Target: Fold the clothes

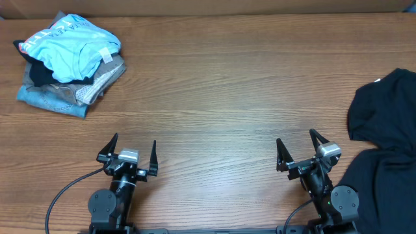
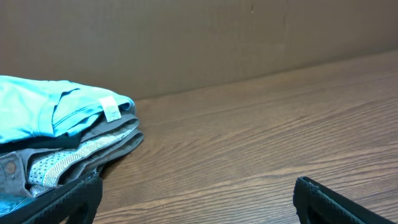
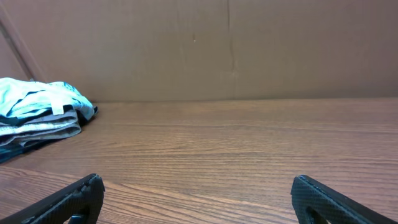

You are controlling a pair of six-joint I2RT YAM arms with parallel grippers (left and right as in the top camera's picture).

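The black T-shirt [image 1: 383, 140] lies crumpled at the right edge of the table in the overhead view, with a small white label near its top; part of it runs out of frame. My right gripper [image 1: 298, 144] is open and empty just left of the shirt, not touching it. My left gripper [image 1: 135, 145] is open and empty near the front left. Both wrist views show open fingertips, the left [image 2: 198, 196] and the right [image 3: 198, 196], over bare wood; the shirt is out of view there.
A pile of folded garments sits at the back left: a light blue one with white print [image 1: 75, 47] on top of grey and denim-blue ones [image 1: 58, 94]. It also shows in the left wrist view [image 2: 56, 134] and the right wrist view [image 3: 43, 112]. A cardboard wall [image 3: 217, 50] backs the table.
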